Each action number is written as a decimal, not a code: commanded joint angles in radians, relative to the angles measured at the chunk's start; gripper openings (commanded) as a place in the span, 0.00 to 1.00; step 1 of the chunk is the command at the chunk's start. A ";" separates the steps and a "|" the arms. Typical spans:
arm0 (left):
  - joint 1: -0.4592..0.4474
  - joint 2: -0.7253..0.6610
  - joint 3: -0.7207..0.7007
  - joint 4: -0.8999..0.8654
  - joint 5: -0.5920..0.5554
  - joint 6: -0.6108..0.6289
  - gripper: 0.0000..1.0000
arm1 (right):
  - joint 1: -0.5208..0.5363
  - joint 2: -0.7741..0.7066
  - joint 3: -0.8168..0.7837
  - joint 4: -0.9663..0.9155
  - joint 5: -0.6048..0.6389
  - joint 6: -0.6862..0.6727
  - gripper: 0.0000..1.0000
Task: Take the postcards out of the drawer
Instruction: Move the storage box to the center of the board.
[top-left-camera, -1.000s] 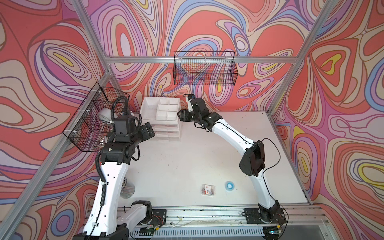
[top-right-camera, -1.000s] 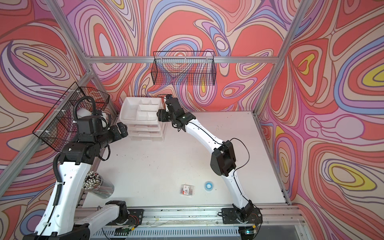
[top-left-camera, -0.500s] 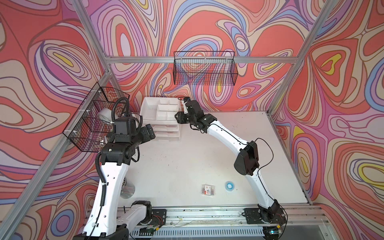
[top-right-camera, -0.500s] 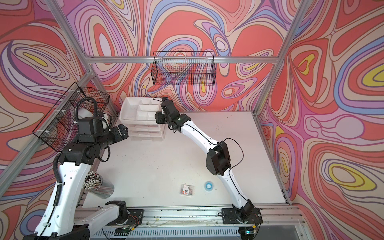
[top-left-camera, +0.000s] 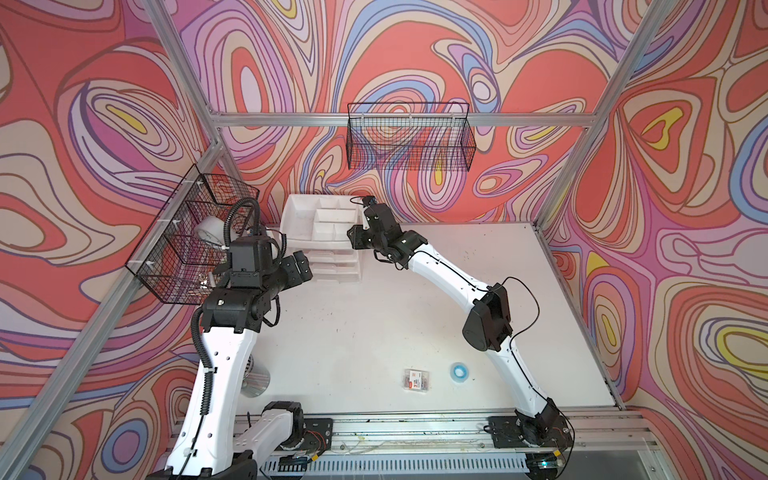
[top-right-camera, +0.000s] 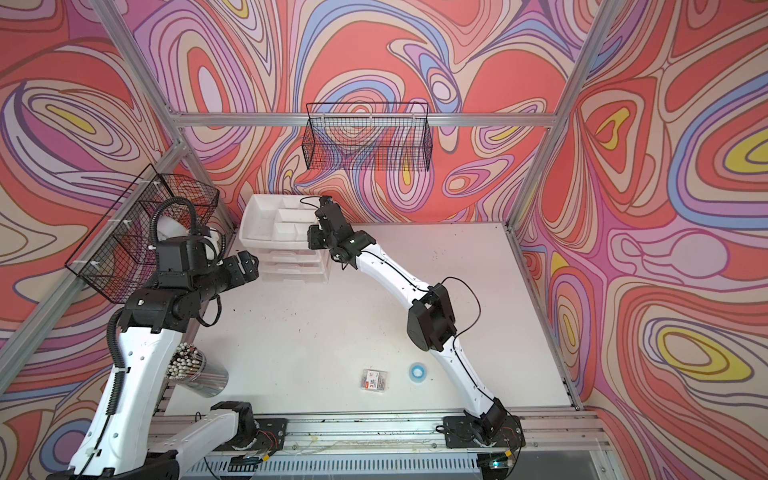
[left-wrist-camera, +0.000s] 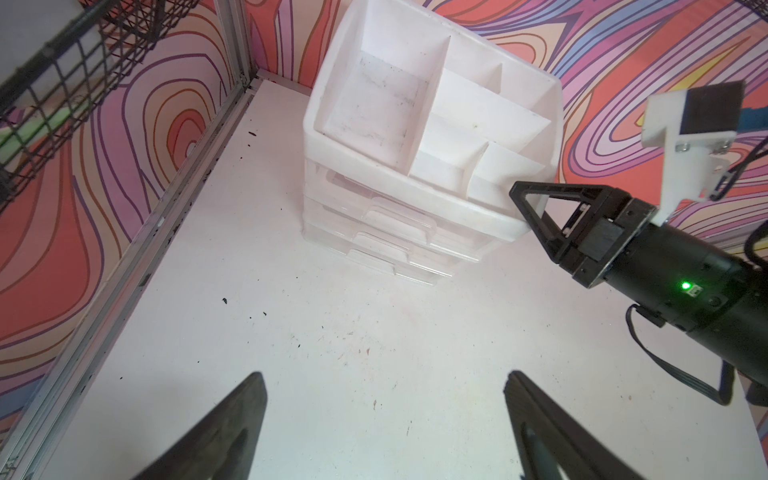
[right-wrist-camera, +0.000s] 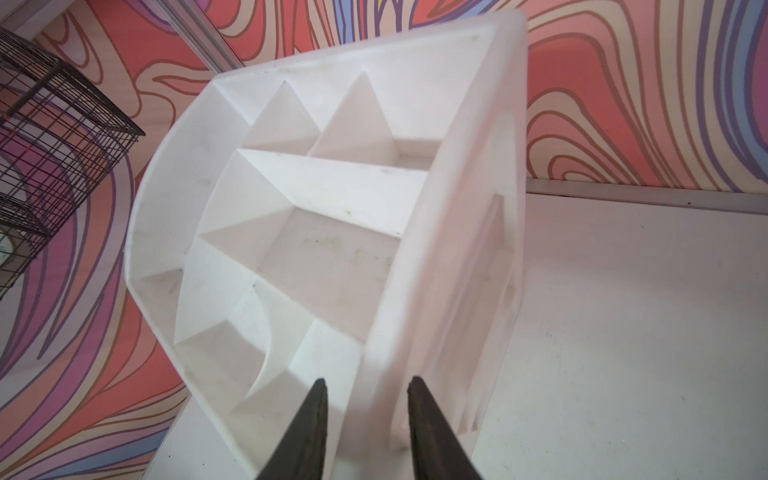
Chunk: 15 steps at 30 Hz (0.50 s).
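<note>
I read the counter (top-left-camera: 374, 324) as a dial, with twelve at the back wall. The white drawer unit (top-left-camera: 332, 266) stands at eleven, in the far corner. Its three clear drawers (left-wrist-camera: 374, 232) are all pushed in, and a divided tray (left-wrist-camera: 316, 124) sits on top. I cannot make out the postcards in any view, because the clouded drawer fronts hide whatever lies behind them.

My right claw (right-wrist-camera: 366, 380) is at the tray's corner nearest four o'clock. Its jaws are partly apart and straddle the tray's side wall (right-wrist-camera: 478, 166), one finger inside the corner compartment and one outside. A strip of compartment floor shows between the inner finger and the wall. I cannot tell whether the outer finger touches the plastic. In both top views that claw (top-left-camera: 353, 235) is level with the tray rim, and the arm arches back toward five o'clock.

My left claw (left-wrist-camera: 384, 376) is spread wide and holds nothing. It hangs above bare counter just off the drawer fronts, on their seven o'clock side, and points at them. In a top view it (top-right-camera: 249, 266) sits near the unit without touching it.

A small clear packet (top-left-camera: 417, 380) with a red label lies flat at about six o'clock, near the front rail. A blue tape roll (top-left-camera: 458, 370) is just beside it toward five. A steel cup of white-tipped sticks (top-right-camera: 199, 370) stands at eight, partly behind my left arm. One wire basket (top-left-camera: 409, 137) hangs on the back wall at twelve, and another (top-left-camera: 191, 241) hangs on the side wall at ten.
</note>
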 joint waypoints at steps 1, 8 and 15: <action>-0.005 -0.020 -0.006 0.004 0.024 0.010 0.92 | -0.001 0.003 -0.001 -0.049 0.064 -0.001 0.31; -0.005 -0.030 0.016 0.010 0.028 0.024 0.92 | -0.007 -0.051 -0.051 -0.079 0.117 -0.047 0.28; -0.005 -0.034 0.036 0.016 0.045 0.027 0.93 | -0.045 -0.079 -0.048 -0.165 0.116 -0.072 0.22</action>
